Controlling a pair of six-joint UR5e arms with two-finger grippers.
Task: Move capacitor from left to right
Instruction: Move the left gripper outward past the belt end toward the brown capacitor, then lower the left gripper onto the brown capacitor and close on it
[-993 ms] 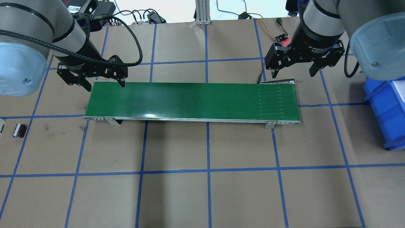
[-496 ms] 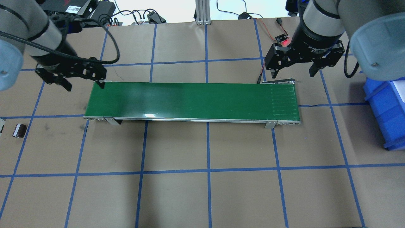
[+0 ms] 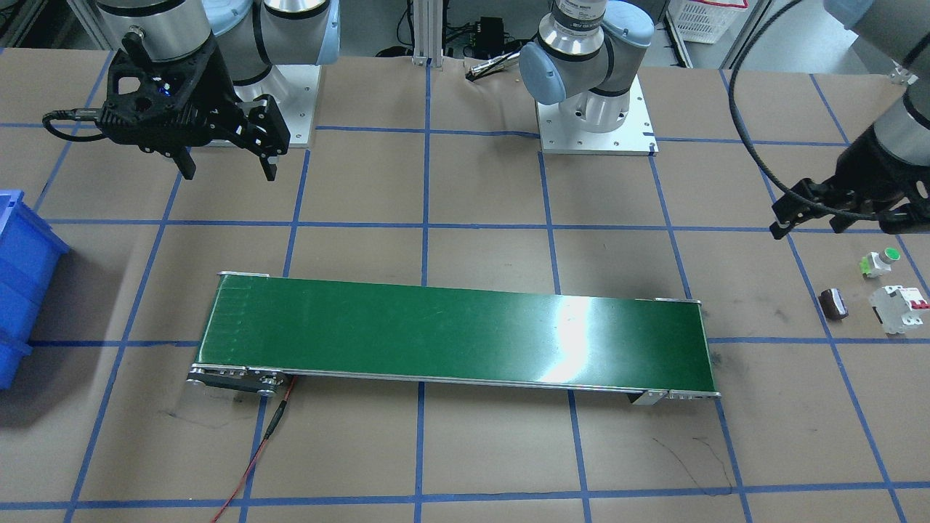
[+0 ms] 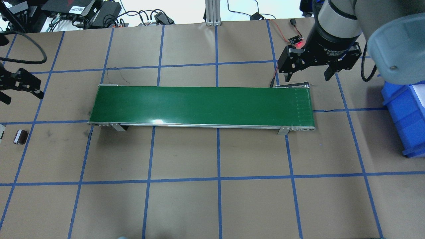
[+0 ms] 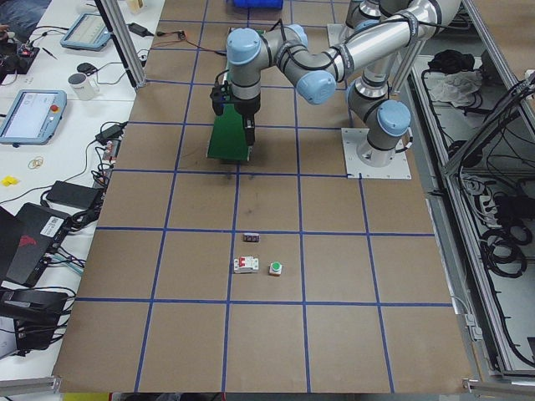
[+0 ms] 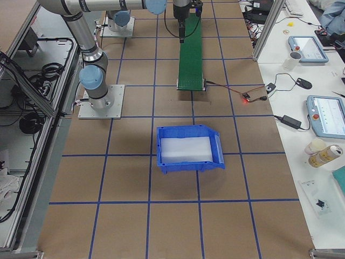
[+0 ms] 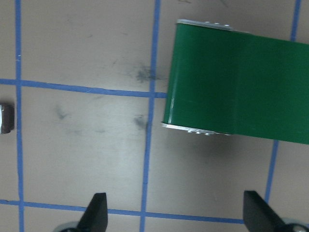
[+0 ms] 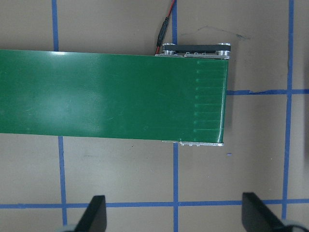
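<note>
The capacitor point(image 4: 20, 137) is a small dark cylinder lying on the brown paper near the table's left edge. It also shows in the front view point(image 3: 833, 303) and at the left edge of the left wrist view point(image 7: 5, 117). My left gripper point(image 4: 21, 96) is open and empty. It hovers above the table, farther back than the capacitor and apart from it. My right gripper point(image 4: 307, 78) is open and empty and hovers behind the right end of the green conveyor belt point(image 4: 199, 106).
A white breaker point(image 3: 901, 309) and a green-capped push button point(image 3: 880, 261) sit just outside the capacitor. A blue bin point(image 4: 405, 116) stands at the table's right edge. A red wire point(image 3: 251, 457) runs from the belt's right end.
My left gripper has moved left, from the belt's back left corner out to the table's left edge. The seam marks on the belt have shifted right. The right arm has not moved.
</note>
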